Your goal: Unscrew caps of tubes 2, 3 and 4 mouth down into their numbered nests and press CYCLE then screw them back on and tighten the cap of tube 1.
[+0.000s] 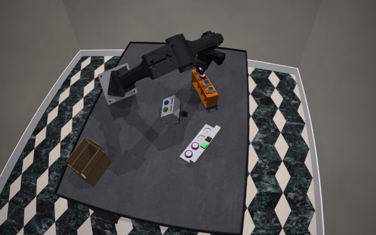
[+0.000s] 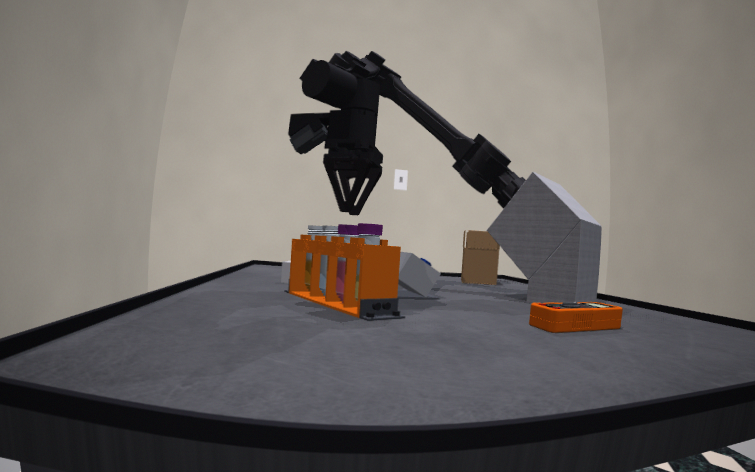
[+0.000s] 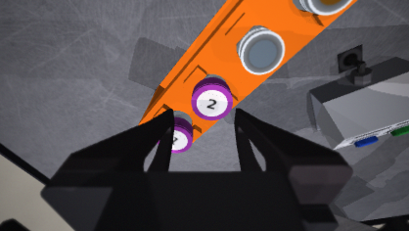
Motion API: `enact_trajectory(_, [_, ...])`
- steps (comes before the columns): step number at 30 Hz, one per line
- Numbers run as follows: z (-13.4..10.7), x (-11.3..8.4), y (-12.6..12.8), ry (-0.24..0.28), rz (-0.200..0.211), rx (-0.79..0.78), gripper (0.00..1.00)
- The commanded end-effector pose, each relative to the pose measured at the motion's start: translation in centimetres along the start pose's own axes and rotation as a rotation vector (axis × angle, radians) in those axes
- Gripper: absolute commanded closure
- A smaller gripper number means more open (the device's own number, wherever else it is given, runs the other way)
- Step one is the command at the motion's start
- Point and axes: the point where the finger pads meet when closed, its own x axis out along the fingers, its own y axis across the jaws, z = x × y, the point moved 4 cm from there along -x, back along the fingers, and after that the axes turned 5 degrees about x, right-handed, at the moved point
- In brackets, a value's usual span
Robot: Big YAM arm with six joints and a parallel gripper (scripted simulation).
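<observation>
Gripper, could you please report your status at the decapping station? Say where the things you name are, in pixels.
Fingers (image 2: 349,212) open, above cap 2 (image 3: 211,103). Cap 2 on its tube. Tubes 3 (image 3: 261,51) and 4 (image 3: 327,4) uncapped.

Clock hours taken from the middle of each view.

Cardboard box (image 1: 98,169) (image 2: 479,266): brown, upright on the table, top open, flaps raised. Top view, 8 o'clock, near the table's edge; exterior view, between 3 and 4.

Orange handheld device (image 2: 575,318): lying flat, face up, toward 4 o'clock in the exterior view. Markings too small to read.

Table (image 1: 154,186) (image 2: 251,375) (image 3: 59,98): dark grey, faintly scuffed top, black raised rim.

Wall plate (image 2: 400,179): small, pale, darker centre, 1 o'clock, exterior view.

Floor (image 1: 282,146) (image 2: 714,460): green-black marbled and cream tiles, 3 and 9 o'clock from above. White skirting (image 1: 274,64) borders it. Walls (image 1: 183,17) (image 2: 251,117): plain, greyish.
</observation>
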Motion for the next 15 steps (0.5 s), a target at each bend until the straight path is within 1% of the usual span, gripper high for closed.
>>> enact_trajectory(1, [1.0,-1.8,1.0,-0.004,0.017,0.039,0.51])
enact_trajectory(3, [1.3,-2.9,1.0,-0.008,0.029,0.046,0.51])
enact_trajectory(5, [1.2,-3.5,1.0,-0.008,0.029,0.045,0.51])
enact_trajectory(6, [1.1,-2.6,0.9,0.000,0.008,0.043,0.51])
enact_trajectory(8, [1.1,-2.6,0.9,0.000,0.008,0.043,0.51])
enact_trajectory(9, [0.7,-1.2,0.1,0.013,-0.025,0.038,0.51])
enact_trajectory(10, [0.7,-1.2,0.1,0.014,-0.027,0.036,0.51])
enact_trajectory(11, [0.7,-2.2,0.4,0.001,0.001,0.031,0.51])
enact_trajectory(15, [0.7,-2.2,0.4,0.001,0.001,0.031,0.51])
